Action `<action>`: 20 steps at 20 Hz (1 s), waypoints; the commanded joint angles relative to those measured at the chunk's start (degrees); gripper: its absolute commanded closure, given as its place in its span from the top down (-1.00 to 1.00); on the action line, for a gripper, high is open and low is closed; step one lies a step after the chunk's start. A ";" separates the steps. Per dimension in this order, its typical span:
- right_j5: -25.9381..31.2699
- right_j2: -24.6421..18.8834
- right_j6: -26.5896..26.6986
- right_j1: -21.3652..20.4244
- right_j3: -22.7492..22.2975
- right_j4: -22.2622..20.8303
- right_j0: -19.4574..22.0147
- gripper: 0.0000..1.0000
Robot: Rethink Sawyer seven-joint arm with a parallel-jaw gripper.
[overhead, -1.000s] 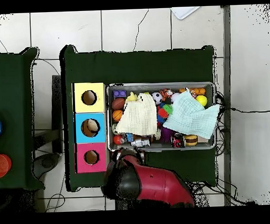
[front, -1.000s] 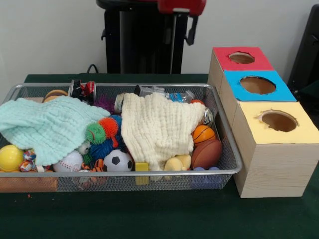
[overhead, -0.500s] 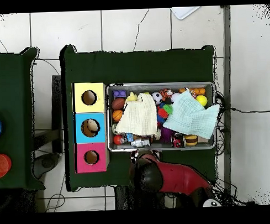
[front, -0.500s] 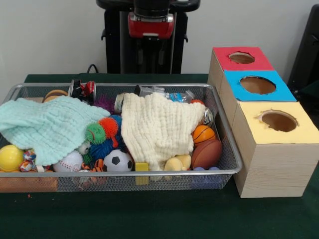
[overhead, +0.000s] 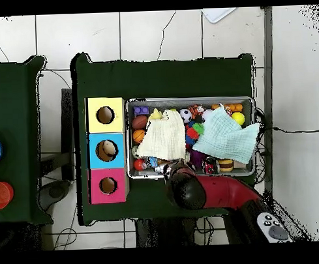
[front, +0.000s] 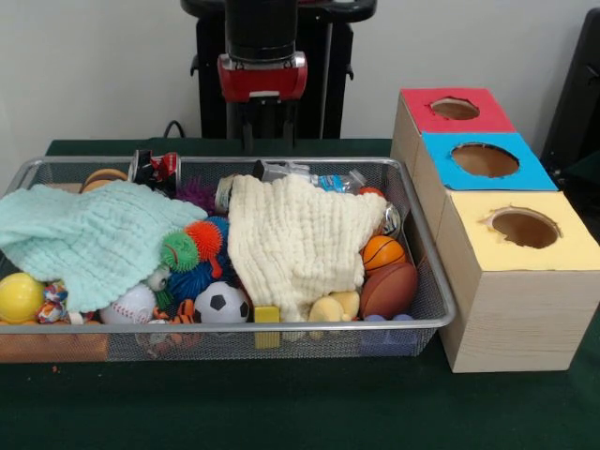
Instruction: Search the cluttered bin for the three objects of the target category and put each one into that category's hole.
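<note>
A wire mesh bin (front: 441, 302) (overhead: 187, 100) holds a cream cloth (front: 300, 239) (overhead: 162, 138) and a mint cloth (front: 94, 239) (overhead: 224, 136) lying over mixed toys. Showing around them are a soccer ball (front: 222, 304), a baseball (front: 129, 305), a basketball (front: 382, 251), a brown football (front: 389, 289), a yellow ball (front: 19, 297) and spiky balls (front: 192, 246). A crushed bottle (front: 309, 175) and a red can (front: 155, 169) lie along the far rim. My gripper (front: 268, 136) hangs open and empty just above that far rim, over the bottle. In the overhead view the arm (overhead: 185, 190) hides it.
A wooden box beside the bin has a red hole (front: 455, 109) (overhead: 108, 185), a blue hole (front: 485, 159) (overhead: 106, 150) and a yellow hole (front: 525, 228) (overhead: 105, 115). Something pale shows inside the blue hole from overhead. Green cloth (front: 281, 403) covers the table.
The arm has swung from the box side toward the bin's middle and come lower. The gripper now hangs at the bin's far rim. The bin's contents have not moved.
</note>
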State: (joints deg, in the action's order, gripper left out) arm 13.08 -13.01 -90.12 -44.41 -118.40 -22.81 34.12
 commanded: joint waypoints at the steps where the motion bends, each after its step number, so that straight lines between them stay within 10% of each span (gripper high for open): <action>1: 5.81 -12.44 13.19 4.32 9.42 -7.27 5.38 1.00; 7: 15.36 -22.42 17.68 1.49 7.69 -5.68 12.81 1.00; 13: 24.72 -23.83 11.40 -7.13 7.15 -0.42 10.99 1.00; 20: 25.22 -29.26 14.33 -3.38 6.76 -2.52 15.47 1.00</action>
State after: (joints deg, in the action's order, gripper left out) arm 33.32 -34.41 -89.89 -48.89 -115.21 -25.10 46.51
